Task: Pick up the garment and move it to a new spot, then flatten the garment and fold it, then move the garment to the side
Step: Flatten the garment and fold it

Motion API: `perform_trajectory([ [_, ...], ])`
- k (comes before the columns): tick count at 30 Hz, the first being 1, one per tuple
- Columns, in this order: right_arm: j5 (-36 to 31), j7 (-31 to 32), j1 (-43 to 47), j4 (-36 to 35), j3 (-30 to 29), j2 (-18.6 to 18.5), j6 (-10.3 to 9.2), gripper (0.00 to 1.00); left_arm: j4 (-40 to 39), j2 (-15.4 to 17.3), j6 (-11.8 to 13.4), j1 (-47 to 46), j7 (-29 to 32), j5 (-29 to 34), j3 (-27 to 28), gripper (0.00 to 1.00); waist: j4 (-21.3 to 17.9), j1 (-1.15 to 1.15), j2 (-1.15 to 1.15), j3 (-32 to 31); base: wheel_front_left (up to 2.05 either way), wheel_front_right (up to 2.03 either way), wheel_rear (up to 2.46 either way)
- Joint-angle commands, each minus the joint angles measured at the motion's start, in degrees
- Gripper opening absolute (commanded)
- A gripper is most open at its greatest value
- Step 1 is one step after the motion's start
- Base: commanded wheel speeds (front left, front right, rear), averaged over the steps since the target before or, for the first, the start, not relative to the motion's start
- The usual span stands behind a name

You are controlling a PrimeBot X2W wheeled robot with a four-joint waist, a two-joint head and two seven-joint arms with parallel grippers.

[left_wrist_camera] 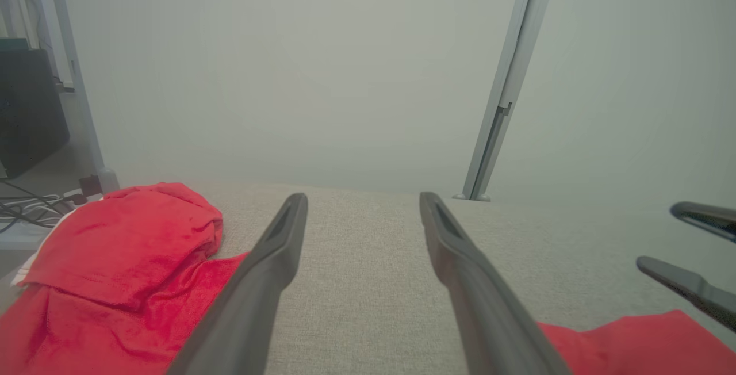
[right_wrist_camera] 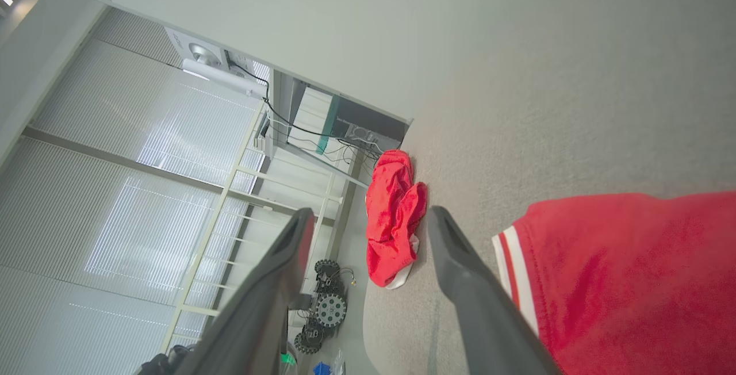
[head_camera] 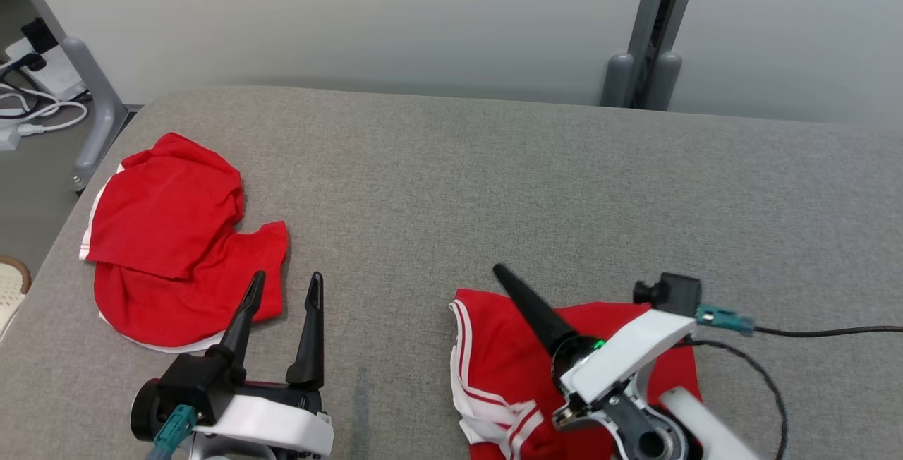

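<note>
Nearest me, my right tool (right_wrist_camera: 371,214) hangs spread wide and empty over the red garment (head_camera: 488,361), soft knit with white stripes, its near part cut off from view. My left tool (head_camera: 286,278) gapes empty just beside a crumpled red cloth (head_camera: 169,234) on the grey woven counter (head_camera: 494,185); cables (head_camera: 28,107) lie beyond on the floor, far left

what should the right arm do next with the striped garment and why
Probably lower the right gripper onto the striped garment and pinch its white-striped edge: the jaws stand open and empty over it, and it lies bunched, not yet flattened.
</note>
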Motion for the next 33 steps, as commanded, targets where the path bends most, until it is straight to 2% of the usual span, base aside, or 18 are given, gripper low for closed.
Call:
perform_trajectory([
  [1,-1.3,-0.6,-0.9,-0.4,-1.8,-1.2,0.12,1.0,0.0,0.2,-0.1,0.7,-0.2,0.2,0.3,1.0,-0.6,0.0,0.0,-0.6,0.0,0.0,0.0],
  [5,-7.1,-2.2,-1.8,-1.8,-8.1,-4.3,0.12,1.0,-0.4,0.2,-0.3,1.3,-0.2,0.5,0.7,1.0,-1.9,0.0,0.0,-1.4,0.0,0.0,0.0],
  [9,-22.2,-4.7,-2.2,-3.7,-13.3,-9.0,0.12,1.0,-0.8,0.2,-0.4,1.9,-0.2,0.6,0.9,1.0,-3.2,0.0,0.0,-2.0,0.0,0.0,0.0],
  [13,-39.1,-6.1,0.1,-7.2,-19.4,-11.4,0.12,1.0,-1.3,0.2,-0.4,1.5,-0.2,0.5,1.0,1.0,-4.5,0.0,0.0,-2.1,0.0,0.0,0.0],
  [15,-46.7,-6.3,1.8,-9.3,-21.7,-11.5,0.12,1.0,-1.6,0.2,-0.4,1.4,-0.2,0.3,0.9,1.0,-5.1,0.0,0.0,-2.0,0.0,0.0,0.0],
  [20,-60.9,-7.3,7.2,-13.8,-27.7,-10.8,0.11,1.0,-2.3,0.2,-0.1,1.4,-0.2,0.1,0.9,1.0,-6.6,0.0,0.0,-1.8,0.0,0.0,0.0],
  [24,-66.2,-9.8,11.2,-15.1,-32.4,-8.6,0.11,1.0,-2.8,0.2,0.1,1.1,-0.2,-0.1,0.9,1.0,-7.5,0.0,0.0,-1.1,0.0,0.0,0.0],
  [28,-71.4,-12.6,14.1,-14.4,-34.3,-7.8,0.11,1.0,-3.6,0.2,0.6,1.2,-0.2,-0.4,0.9,1.0,-8.0,0.0,0.0,-0.7,0.0,0.0,0.0],
  [33,-73.7,-14.1,16.0,-13.4,-37.4,-4.5,0.08,1.0,-4.0,0.2,1.1,2.4,-0.2,-0.7,0.6,1.0,-8.1,0.0,0.0,-0.3,0.0,0.0,0.0],
])
